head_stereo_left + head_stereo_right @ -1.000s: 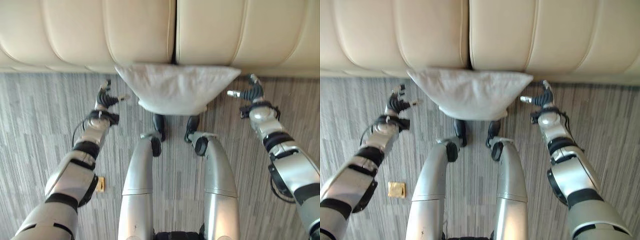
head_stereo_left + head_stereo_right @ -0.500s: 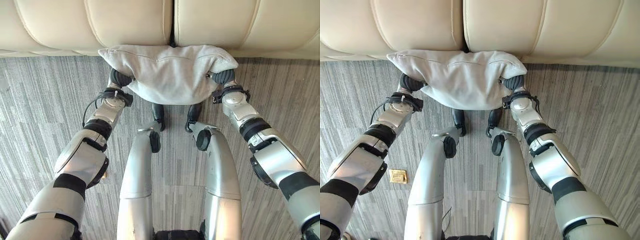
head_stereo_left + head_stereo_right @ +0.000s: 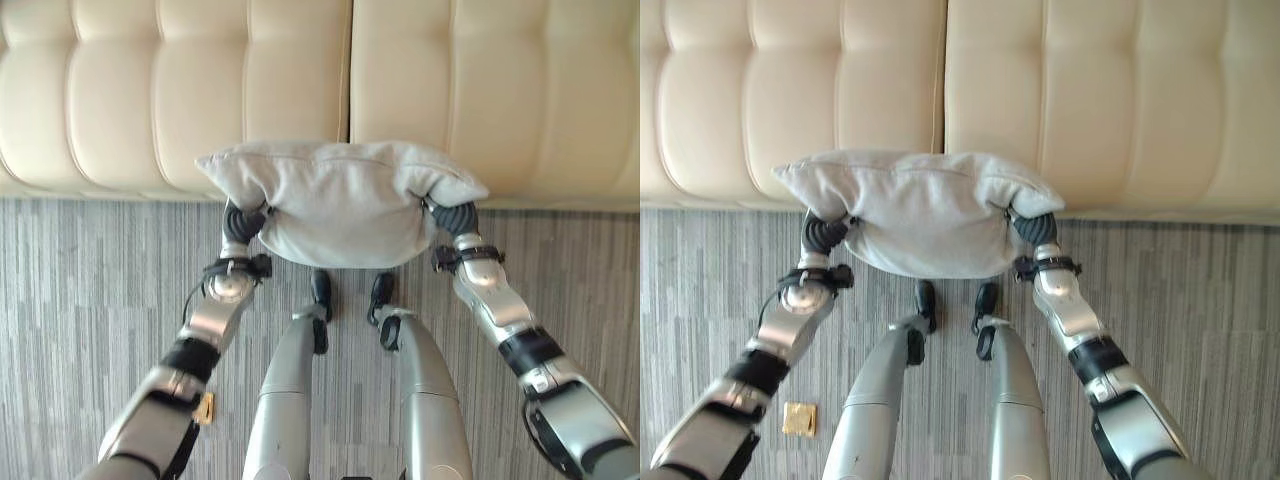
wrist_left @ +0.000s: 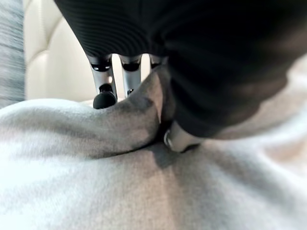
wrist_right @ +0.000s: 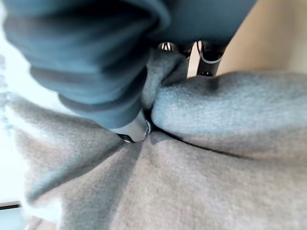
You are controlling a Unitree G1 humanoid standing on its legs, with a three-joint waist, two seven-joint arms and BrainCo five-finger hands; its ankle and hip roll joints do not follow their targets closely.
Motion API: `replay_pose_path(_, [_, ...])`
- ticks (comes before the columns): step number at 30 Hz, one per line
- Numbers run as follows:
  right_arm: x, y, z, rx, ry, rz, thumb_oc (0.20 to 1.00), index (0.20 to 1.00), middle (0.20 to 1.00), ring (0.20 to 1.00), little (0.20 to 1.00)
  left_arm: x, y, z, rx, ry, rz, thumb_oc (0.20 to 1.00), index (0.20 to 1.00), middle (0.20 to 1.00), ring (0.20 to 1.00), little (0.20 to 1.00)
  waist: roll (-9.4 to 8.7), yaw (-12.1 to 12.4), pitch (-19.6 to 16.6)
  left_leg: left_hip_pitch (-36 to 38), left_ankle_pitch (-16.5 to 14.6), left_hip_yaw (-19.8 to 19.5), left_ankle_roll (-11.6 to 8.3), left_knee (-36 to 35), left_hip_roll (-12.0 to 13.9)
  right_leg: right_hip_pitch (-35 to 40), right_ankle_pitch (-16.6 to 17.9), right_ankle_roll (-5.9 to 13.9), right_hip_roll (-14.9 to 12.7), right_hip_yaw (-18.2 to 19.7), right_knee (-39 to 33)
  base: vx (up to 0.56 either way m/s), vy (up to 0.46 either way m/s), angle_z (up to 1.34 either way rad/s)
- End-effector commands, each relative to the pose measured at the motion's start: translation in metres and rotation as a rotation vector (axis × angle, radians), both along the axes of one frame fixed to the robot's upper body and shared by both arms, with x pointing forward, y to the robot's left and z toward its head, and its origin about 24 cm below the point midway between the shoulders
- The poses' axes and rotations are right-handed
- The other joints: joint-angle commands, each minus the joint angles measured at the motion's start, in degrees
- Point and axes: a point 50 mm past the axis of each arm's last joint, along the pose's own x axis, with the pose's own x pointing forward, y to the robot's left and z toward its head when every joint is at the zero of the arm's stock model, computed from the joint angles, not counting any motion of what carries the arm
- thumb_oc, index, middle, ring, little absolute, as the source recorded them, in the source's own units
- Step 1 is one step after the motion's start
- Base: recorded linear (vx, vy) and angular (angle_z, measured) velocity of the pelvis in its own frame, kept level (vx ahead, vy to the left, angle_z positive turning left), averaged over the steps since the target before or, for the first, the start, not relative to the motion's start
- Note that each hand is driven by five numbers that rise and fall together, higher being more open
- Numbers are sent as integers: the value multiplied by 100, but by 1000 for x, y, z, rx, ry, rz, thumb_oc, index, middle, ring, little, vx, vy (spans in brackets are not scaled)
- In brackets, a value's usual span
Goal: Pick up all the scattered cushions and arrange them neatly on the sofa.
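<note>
I'm mid-carry w/ 1 grey cushion (image 3: 340, 200), my left hand (image 4: 110, 72) and right hand (image 5: 144, 96) each pinching an end of it, held up off the floor just in front of the cream sofa (image 3: 150, 90). Next, I reckon: lift it over the seat edge, set it vs. the backrest, then let go.

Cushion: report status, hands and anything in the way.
Left hand and right hand each shut on the grey cushion, one at each end. Cushion held up off the floor in front of the cream sofa. Nothing in the way on the sofa.
</note>
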Motion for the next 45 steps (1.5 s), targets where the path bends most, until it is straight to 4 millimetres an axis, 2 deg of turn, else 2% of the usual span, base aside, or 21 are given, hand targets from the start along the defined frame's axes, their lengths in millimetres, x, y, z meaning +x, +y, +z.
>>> replay_pose_path(1, [-18,60,30,18,-205,305,200,200,200,200,200,-7,-53,37,13,-240,-254,200,200,200,200,200,-54,-35,-525,764,-172,-417,-454,-610,142,800,-18,737,-94,296,-677,111,-21,-5])
replay_pose_path(4, [-40,58,16,70,-183,340,200,200,200,200,200,-27,-54,22,-9,-212,-279,200,200,200,200,200,-63,-62,-692,1599,-71,-424,-479,-1113,102,1665,72,775,-25,246,-1230,169,-23,-8])
replay_pose_path(6, [-60,50,7,89,-165,362,200,200,200,200,200,-45,-46,10,-28,-186,-285,200,200,200,200,200,-79,-101,-880,2280,-48,-384,-498,-1456,135,2373,77,809,24,218,-1613,227,-24,-5])
replay_pose_path(7, [-60,49,7,89,-165,362,200,200,200,200,200,-45,-46,10,-28,-185,-285,200,200,200,200,200,-77,-104,-888,2280,-20,-387,-497,-1483,135,2377,104,808,26,213,-1643,261,-13,-12])
replay_pose_path(8, [-72,44,5,82,-161,385,200,200,200,200,200,-57,-42,5,-20,-171,-300,200,200,200,200,200,-85,-131,-1061,2614,-25,-370,-508,-1635,147,2746,113,829,53,195,-1885,206,0,-8])
replay_pose_path(11, [-88,35,1,87,-145,410,200,200,200,200,200,-74,-35,-2,13,-137,-335,200,200,200,200,200,-83,-153,-1400,3257,-77,-265,-526,-1901,122,3395,154,887,116,213,-2290,257,41,-4])
replay_pose_path(16, [-93,38,7,108,-156,427,200,200,200,200,200,-85,-35,-2,7,-128,-356,200,200,200,200,200,-112,-84,-1659,3993,-325,-48,-426,-2015,18,4149,243,992,124,463,-2678,193,131,-18])
replay_pose_path(19, [-89,43,14,92,-188,426,200,200,200,200,200,-83,-38,0,12,-133,-362,200,200,200,200,200,-115,-26,-1668,4091,-429,54,-310,-2025,-34,4069,332,1133,48,616,-2485,55,207,-37])
replay_pose_path(21, [-88,46,17,97,-201,431,200,200,200,200,200,-82,-37,1,31,-134,-371,200,200,200,200,200,-106,-17,-1643,4096,-472,117,-202,-2058,-90,3819,537,1302,-44,685,-1971,2,177,-41])
replay_pose_path(24, [-88,44,16,87,-200,420,200,200,200,200,200,-81,-37,-1,41,-120,-388,200,200,200,200,200,-103,-43,-1587,4149,-521,56,-131,-2053,-124,3551,613,1379,-63,718,-1458,44,107,-21])
replay_pose_path(25, [-88,44,15,81,-199,421,200,200,200,200,200,-81,-37,-2,50,-115,-394,200,200,200,200,200,-101,-68,-1563,4190,-538,14,-112,-2069,-142,3432,607,1341,-9,748,-1412,86,94,4])
replay_pose_path(29, [-86,47,20,86,-215,435,200,200,200,200,200,-82,-35,-2,44,-108,-389,200,200,200,200,200,-90,-129,-1490,4350,-609,-58,-70,-2234,-197,2928,688,1241,109,670,-1925,129,11,6])
replay_pose_path(31, [-85,46,21,87,-219,436,200,200,200,200,200,-82,-34,-3,32,-107,-379,200,200,200,200,200,-105,-182,-1401,4465,-723,-176,-73,-2220,-289,2726,901,1273,112,669,-2490,287,-73,22])
replay_pose_path(33, [-85,47,21,81,-218,434,200,200,200,200,200,-82,-32,-5,22,-104,-360,200,200,200,200,200,-112,-208,-1347,4665,-913,-310,-127,-2161,-365,2488,1081,1327,99,401,-2891,442,-156,41])
replay_pose_path(35, [-88,40,16,77,-202,414,200,200,200,200,200,-83,-36,-9,-3,-90,-379,200,200,200,200,200,-130,-278,-1385,4868,-1119,-500,-237,-2068,-419,2562,1167,1284,58,499,-2909,414,-170,66])
replay_pose_path(37, [-93,29,9,68,-177,385,200,200,200,200,200,-85,-41,-13,-24,-72,-401,200,200,200,200,200,-15,-398,-1535,4995,-1103,-672,-453,-1931,-225,2708,1169,1163,125,487,-2837,489,-315,105])
replay_pose_path(38, [-96,18,6,66,-164,354,200,200,200,200,200,-86,-42,-17,-35,-52,-411,200,200,200,200,200,57,-493,-1607,4803,-569,-680,-745,-1273,22,2981,1063,998,237,353,-2845,515,-392,127])
replay_pose_path(39, [-97,15,4,75,-150,344,200,200,200,200,200,-87,-40,-18,-35,-46,-410,200,200,200,200,200,65,-513,-1652,4737,-405,-626,-818,-1112,100,3102,982,939,309,306,-2906,351,-302,107])
replay_pose_path(41, [-96,10,3,61,-140,328,200,200,200,200,200,-85,-42,-17,-46,-46,-424,200,200,200,200,200,20,-497,-1635,4437,-300,-455,-805,-997,231,3391,819,858,343,276,-3112,165,-112,44])
replay_pose_path(43, [-95,6,6,45,-158,301,200,200,200,200,200,-82,-43,-12,-37,-61,-432,200,200,200,200,200,-209,-422,-1645,3940,-518,-203,-713,-1515,394,3610,735,896,169,296,-3300,147,-16,-10])
replay_pose_path(45, [-95,4,6,47,-157,279,200,200,200,200,200,-82,-42,-12,-38,-64,-426,200,200,200,200,200,-268,-329,-1623,3728,-287,-269,-796,-1696,570,3769,644,894,160,352,-3294,132,71,-15])
